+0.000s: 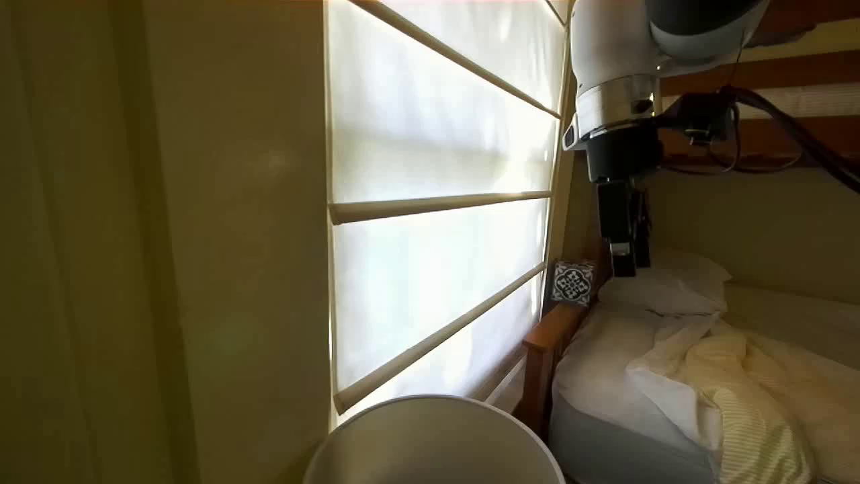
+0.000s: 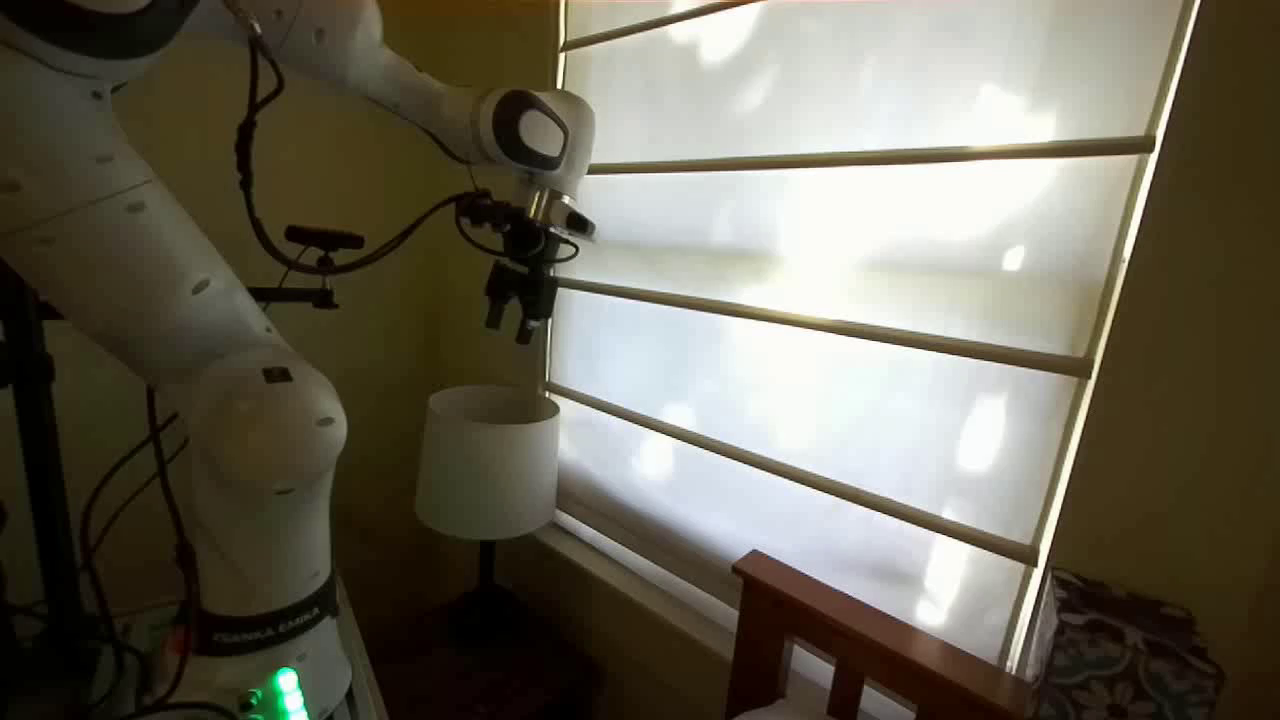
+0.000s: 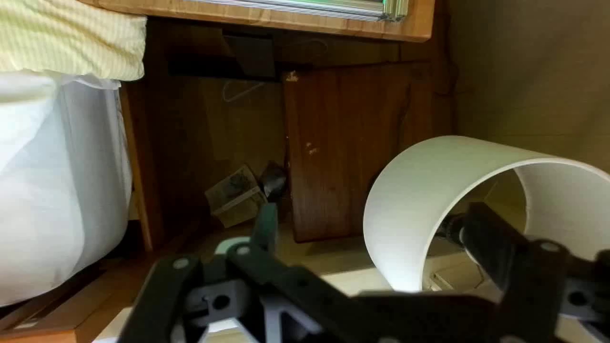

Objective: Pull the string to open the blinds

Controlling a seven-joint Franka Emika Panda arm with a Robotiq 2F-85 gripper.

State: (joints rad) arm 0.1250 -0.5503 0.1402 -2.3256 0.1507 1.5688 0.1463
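The blinds, a cream-white fabric Roman shade with cross ribs, hang down over the window in both exterior views (image 1: 437, 255) (image 2: 850, 240). Light shines through the fabric. I cannot make out the string in any view. My gripper points down near one side edge of the blinds in both exterior views (image 1: 633, 262) (image 2: 509, 328). In the wrist view the gripper (image 3: 374, 226) has its two fingers spread wide apart, with nothing held between them. In an exterior view it hangs above the lampshade (image 2: 487, 470), apart from it.
The white lampshade also shows in the wrist view (image 3: 410, 205), beyond the fingers, above a brown wooden table (image 3: 348, 143). A bed (image 1: 605, 383) with a wooden frame (image 2: 840, 630) stands beside the window. A patterned box (image 2: 1120, 650) is by the blinds' far edge.
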